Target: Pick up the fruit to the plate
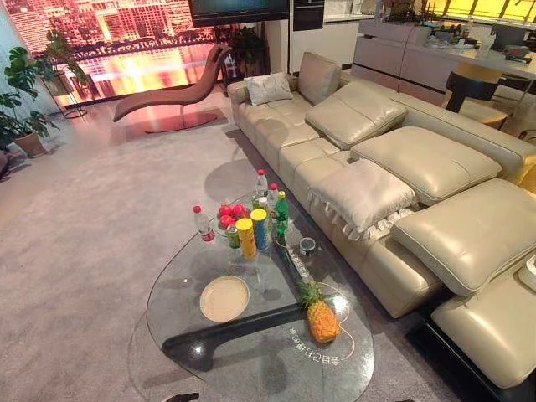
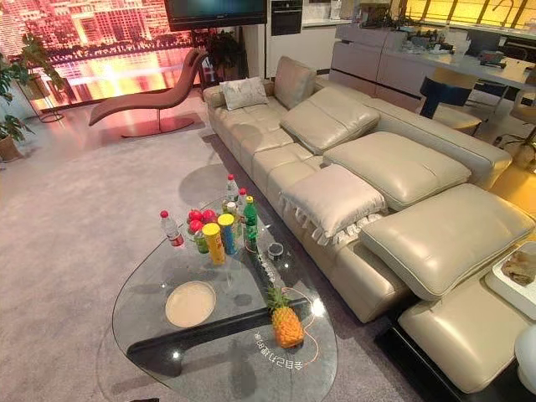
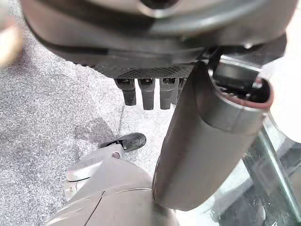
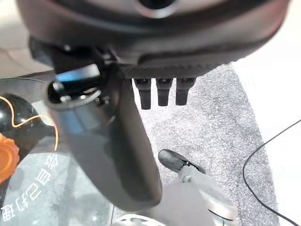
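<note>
- Left hand (image 3: pixel 146 70), right hand (image 4: pixel 164 70): hang slack over carpet (image 3: pixel 47 117), grasping nothing.
- Pineapple (image 1: pixel 323 321): rests on glass table (image 1: pixel 180 285), near plate (image 1: pixel 224 299).
- Red apples (image 1: pixel 230 213): sit among bottles (image 1: pixel 261 182), beyond plate.

Glass table (image 1: pixel 176 295) beside the cream sofa (image 1: pixel 435 159): a round plate (image 1: pixel 224 299) sits near the front, pineapple (image 1: pixel 322 320) close on its right, red fruit (image 1: pixel 232 214) bunched with bottles (image 1: pixel 281 213) and cans (image 1: pixel 245 237) further back.
</note>
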### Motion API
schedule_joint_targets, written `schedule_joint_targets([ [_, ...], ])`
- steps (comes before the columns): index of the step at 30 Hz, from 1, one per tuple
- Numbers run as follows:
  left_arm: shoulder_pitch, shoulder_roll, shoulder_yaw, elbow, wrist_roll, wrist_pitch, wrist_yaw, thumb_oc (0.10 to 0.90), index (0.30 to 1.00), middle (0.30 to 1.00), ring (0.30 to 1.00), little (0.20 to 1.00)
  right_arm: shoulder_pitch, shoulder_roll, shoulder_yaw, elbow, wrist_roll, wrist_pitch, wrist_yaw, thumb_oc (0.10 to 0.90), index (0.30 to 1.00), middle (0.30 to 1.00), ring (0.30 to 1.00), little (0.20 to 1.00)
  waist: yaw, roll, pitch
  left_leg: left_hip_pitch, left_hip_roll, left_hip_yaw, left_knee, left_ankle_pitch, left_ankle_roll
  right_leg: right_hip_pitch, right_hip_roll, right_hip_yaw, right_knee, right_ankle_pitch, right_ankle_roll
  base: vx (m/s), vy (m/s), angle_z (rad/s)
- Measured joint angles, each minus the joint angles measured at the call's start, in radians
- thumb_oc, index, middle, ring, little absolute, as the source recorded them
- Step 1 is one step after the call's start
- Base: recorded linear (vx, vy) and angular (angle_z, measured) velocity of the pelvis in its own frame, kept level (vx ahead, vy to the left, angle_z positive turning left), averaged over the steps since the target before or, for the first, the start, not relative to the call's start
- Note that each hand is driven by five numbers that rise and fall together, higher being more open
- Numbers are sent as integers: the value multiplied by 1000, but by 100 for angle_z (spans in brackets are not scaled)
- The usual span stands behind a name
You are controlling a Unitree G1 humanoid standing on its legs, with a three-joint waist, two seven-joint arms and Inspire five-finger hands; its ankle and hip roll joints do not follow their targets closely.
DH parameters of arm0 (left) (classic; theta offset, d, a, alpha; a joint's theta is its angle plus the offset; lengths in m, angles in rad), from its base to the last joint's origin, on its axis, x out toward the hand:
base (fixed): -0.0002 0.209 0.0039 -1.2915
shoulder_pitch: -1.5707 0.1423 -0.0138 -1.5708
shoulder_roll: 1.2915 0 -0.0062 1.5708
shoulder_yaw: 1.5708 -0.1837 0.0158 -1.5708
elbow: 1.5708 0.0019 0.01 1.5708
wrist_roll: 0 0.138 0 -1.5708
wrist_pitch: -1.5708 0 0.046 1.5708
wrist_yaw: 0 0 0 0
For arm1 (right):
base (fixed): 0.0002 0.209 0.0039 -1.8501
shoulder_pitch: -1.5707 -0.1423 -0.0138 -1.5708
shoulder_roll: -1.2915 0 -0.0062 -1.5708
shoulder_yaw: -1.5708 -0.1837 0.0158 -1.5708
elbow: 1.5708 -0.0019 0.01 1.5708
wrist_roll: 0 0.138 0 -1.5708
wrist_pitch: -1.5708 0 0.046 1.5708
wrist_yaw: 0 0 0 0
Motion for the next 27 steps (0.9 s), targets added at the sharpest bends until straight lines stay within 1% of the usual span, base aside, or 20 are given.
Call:
schedule_joint_targets([
  [1, 0, 0, 0, 0, 0, 0, 0, 800, 900, 900, 900, 900, 0, 0, 0, 0, 0, 0, 0, 800, 900, 900, 900, 900, 0, 0, 1, 0, 0, 0, 0, 0, 0, 0, 0, 0, 0, 0, 0, -365, -14, -29],
  [27, 0, -2, 0, 0, 0, -3, 0, 800, 900, 900, 900, 900, 0, 0, 0, 0, 0, -2, -2, 800, 900, 900, 900, 900, -2, 0, 2, 3, -1, 5, 0, -1, 0, -1, 0, 5, 0, 0, 0, 0, 0, 0],
])
